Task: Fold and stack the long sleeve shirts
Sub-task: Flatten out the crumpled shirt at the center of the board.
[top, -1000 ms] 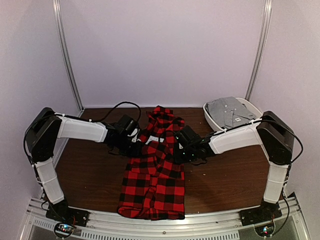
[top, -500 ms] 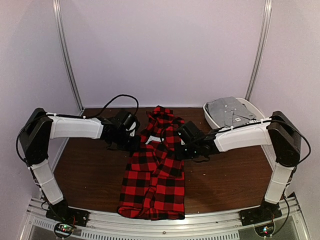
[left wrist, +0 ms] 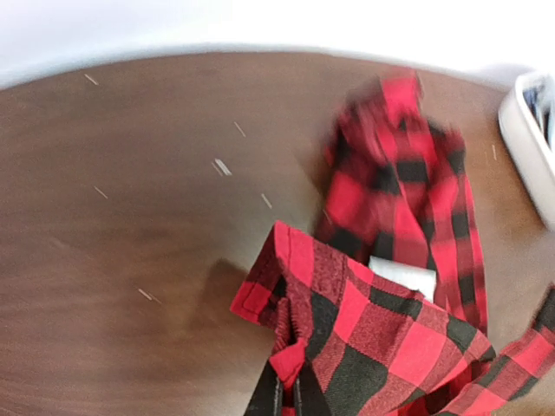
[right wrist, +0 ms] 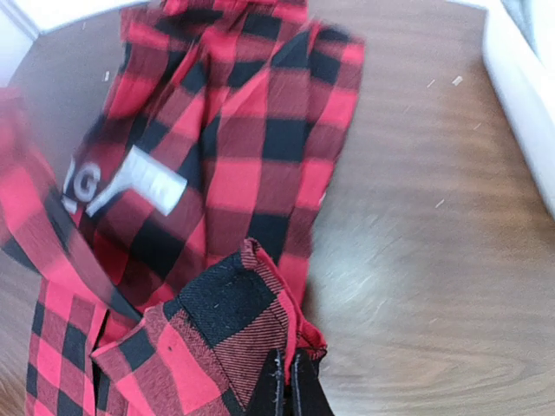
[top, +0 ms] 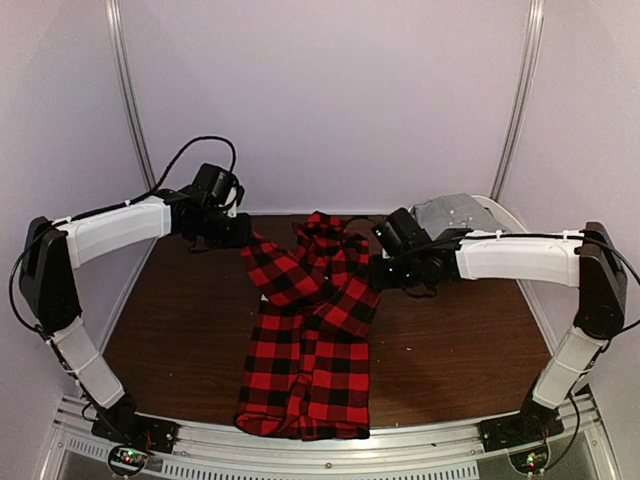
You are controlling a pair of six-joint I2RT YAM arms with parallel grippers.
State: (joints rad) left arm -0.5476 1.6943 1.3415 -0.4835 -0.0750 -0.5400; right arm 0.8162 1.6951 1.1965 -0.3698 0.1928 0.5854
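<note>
Top external view: left tool point(top: 243, 240) and right tool point(top: 377, 272) each pinch the red-and-black buffalo-check flannel shirt point(top: 308, 350). Its lower half lies on the brown wooden bench point(top: 180, 320).

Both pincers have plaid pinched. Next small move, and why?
Probably draw the left pincer and right pincer slightly further apart. Each is shut on an edge of the flannel shirt, which hangs bunched and narrow between them, with its far end crumpled on the table.
</note>
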